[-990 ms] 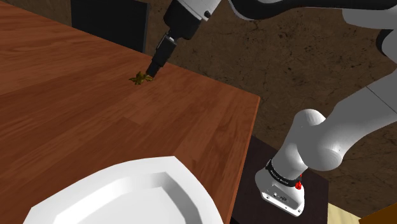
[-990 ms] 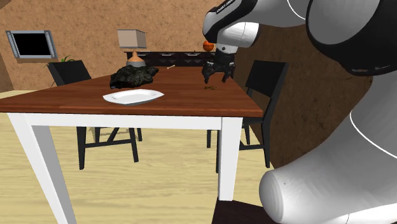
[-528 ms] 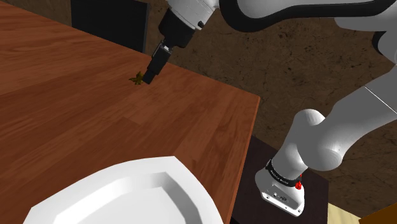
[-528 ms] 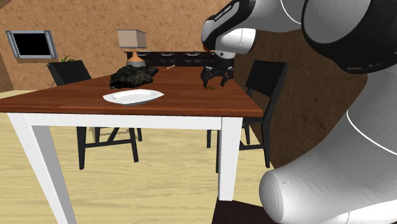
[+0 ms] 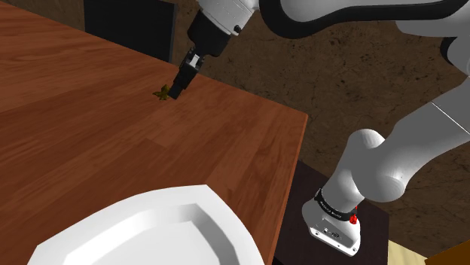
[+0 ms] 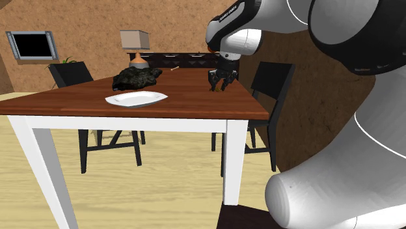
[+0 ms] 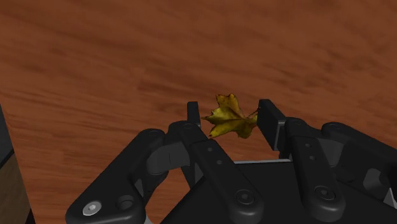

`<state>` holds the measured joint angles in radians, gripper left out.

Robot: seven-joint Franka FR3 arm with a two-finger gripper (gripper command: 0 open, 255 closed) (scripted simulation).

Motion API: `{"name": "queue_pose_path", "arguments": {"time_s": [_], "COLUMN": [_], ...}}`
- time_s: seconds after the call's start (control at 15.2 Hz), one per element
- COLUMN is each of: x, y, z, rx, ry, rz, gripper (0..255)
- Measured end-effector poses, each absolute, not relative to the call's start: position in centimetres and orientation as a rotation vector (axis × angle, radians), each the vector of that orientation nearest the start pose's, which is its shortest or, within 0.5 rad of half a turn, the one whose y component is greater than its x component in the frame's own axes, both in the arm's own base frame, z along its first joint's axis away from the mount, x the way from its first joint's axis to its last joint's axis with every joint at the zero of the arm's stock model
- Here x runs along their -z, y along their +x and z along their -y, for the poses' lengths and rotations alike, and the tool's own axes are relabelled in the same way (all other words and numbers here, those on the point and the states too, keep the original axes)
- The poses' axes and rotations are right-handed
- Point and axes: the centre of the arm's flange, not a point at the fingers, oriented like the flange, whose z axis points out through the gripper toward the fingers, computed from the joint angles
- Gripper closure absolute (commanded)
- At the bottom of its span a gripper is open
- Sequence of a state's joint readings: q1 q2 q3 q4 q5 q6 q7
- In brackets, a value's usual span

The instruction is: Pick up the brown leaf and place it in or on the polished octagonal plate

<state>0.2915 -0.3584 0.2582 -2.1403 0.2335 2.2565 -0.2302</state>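
One yellow-brown lobed leaf (image 7: 229, 116) lies flat on the one reddish wooden worktop (image 5: 90, 128). Jaws down at the worktop, partly open, one finger on each side of the leaf, not clasping it. One white octagonal plate (image 5: 151, 226) sits well apart.

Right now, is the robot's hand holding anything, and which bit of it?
Nothing is held. The gripper is open, its fingers standing either side of the yellow-brown leaf without clasping it; the leaf lies flat on the wooden table.
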Motion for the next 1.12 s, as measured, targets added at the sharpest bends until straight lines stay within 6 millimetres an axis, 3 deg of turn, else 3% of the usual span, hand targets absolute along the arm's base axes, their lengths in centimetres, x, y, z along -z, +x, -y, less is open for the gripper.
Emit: {"name": "queue_pose_path", "arguments": {"time_s": [0.46, 1.12], "x": [-59.9, -64.9], "y": [40.6, 40.5], "z": [-27.5, -27.6], "rx": [0.647, 0.647], "ry": [-2.714, -2.714], "rz": [0.960, 0.960], "gripper": [255, 255]}}
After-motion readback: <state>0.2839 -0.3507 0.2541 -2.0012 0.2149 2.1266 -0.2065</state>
